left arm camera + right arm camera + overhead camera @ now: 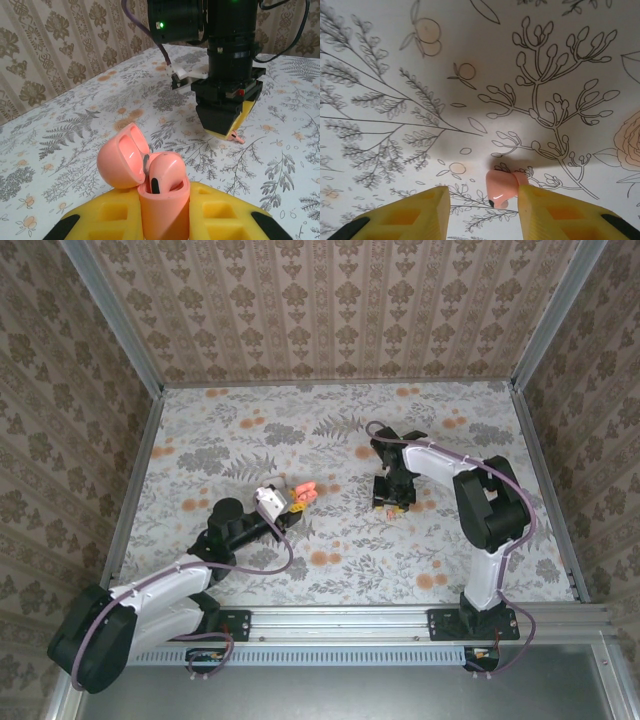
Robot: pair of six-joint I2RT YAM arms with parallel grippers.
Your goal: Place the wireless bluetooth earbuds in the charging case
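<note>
Pink plastic first: the case [162,210] stands upright, pinched between the yellow fingers [220,215] of my left gripper [293,504], which is clamped on its body. Its lid [122,155] is swung open and leans to the left in the left wrist view. One earbud [161,172] sits in the case, its rounded head above the rim and a dark slot facing the camera.

The second earbud [501,186] lies on the table [395,50]. It is between the fingertips of my right gripper [484,200] and touches the finger on the right of the right wrist view. A clear gap separates it from the other finger, so those jaws are spread around it, not gripping. From the left wrist camera I see that gripper pointing straight down at the flowered surface, with the earbud's thin stem poking out under its tip.

From above, the case is held near the middle of the table, a little left of centre. The right gripper stands to its right, apart from it. Patterned walls [330,300] close in the table on three sides.
</note>
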